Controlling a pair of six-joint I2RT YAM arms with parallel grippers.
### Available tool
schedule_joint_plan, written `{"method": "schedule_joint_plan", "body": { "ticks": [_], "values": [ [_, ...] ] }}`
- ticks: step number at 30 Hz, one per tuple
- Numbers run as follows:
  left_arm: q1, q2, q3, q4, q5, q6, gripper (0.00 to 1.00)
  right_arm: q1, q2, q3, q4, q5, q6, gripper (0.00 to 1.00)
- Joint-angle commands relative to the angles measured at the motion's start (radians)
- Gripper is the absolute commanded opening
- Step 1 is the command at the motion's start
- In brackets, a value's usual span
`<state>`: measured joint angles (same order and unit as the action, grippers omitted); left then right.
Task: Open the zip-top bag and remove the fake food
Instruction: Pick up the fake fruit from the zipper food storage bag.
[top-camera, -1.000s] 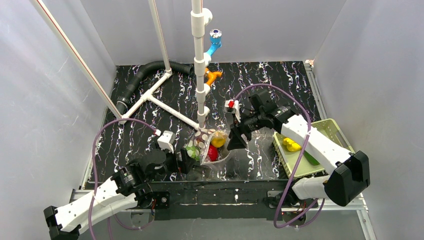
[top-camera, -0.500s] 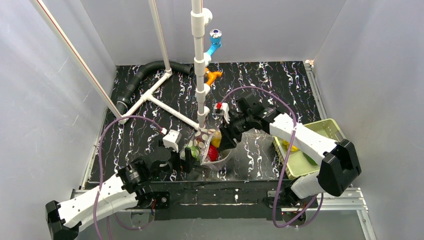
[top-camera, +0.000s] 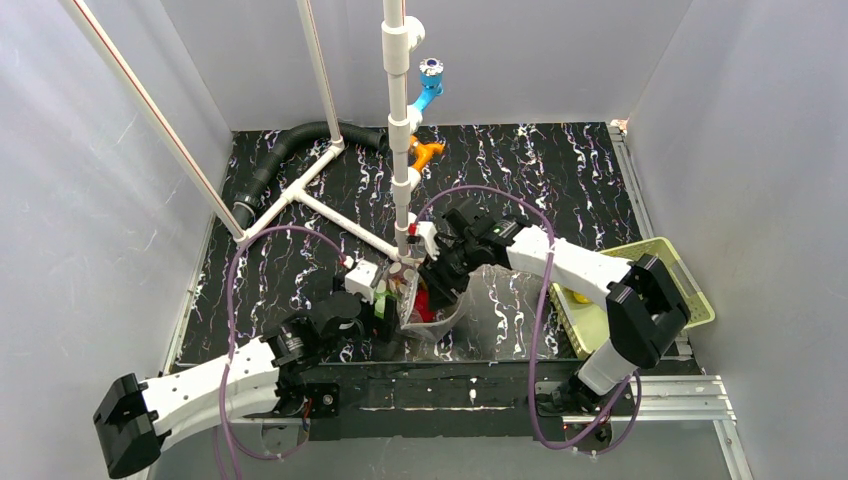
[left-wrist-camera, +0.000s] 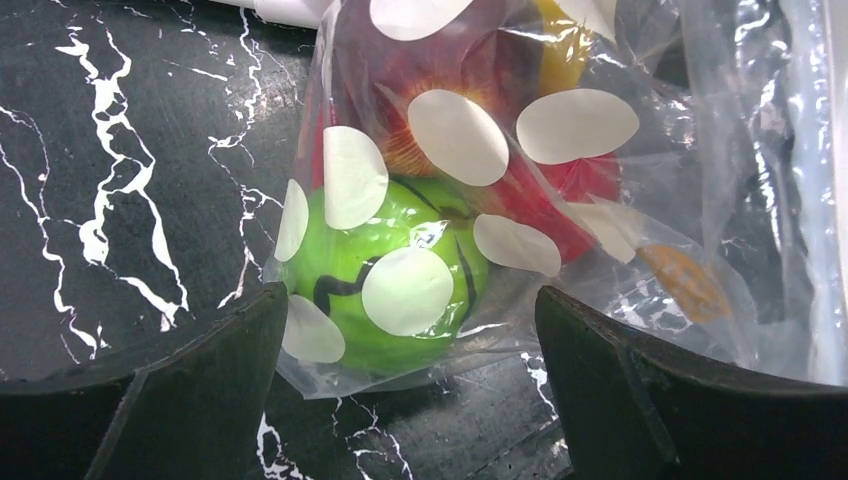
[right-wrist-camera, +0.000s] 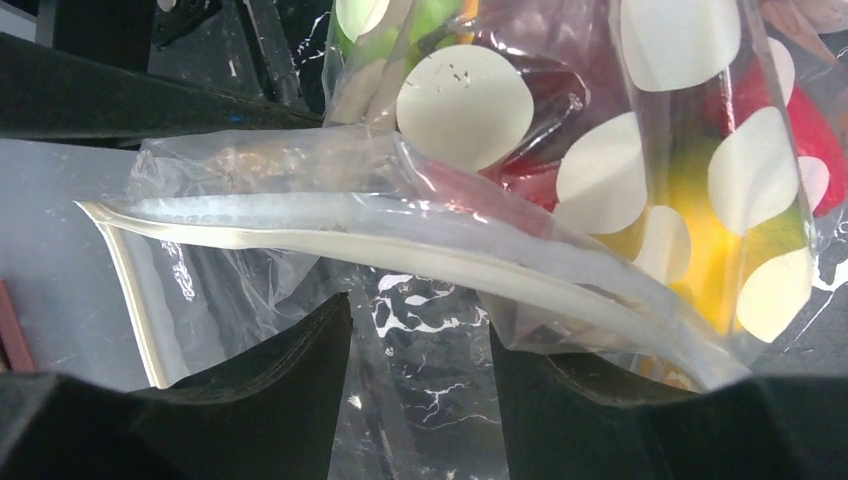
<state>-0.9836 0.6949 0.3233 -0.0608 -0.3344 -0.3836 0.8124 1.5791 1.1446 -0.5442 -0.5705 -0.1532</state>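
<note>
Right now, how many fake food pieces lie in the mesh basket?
1 in view: a yellow piece at the left edge of the basket, just beside the right arm. The arm crosses over the basket, so other pieces may be hidden under it.

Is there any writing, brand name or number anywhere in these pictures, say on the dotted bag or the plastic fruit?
No text can be read in any view.
The zip-top bag has only plain whitish dots, no letters or logo.
The fake food inside it is unmarked.
Nothing else in view shows lettering large or sharp enough to read.
</note>
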Motion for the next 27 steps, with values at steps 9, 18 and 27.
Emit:
{"method": "schedule_joint_plan", "body": {
  "ticks": [9, 18, 27],
  "values": [
    [0.013, 0.040, -0.113, 0.240, 0.042, -0.033, 0.72, 0.051, 0.126, 0.109, -0.007, 0.131, -0.028, 0.65],
    [0.013, 0.032, -0.154, 0.256, 0.113, -0.123, 0.55, 0.106, 0.160, 0.077, 0.007, 0.247, -0.078, 0.76],
    [0.013, -0.071, -0.170, 0.160, 0.058, -0.160, 0.54, 0.107, 0.035, -0.012, 0.007, 0.337, -0.164, 0.85]
  ]
}}
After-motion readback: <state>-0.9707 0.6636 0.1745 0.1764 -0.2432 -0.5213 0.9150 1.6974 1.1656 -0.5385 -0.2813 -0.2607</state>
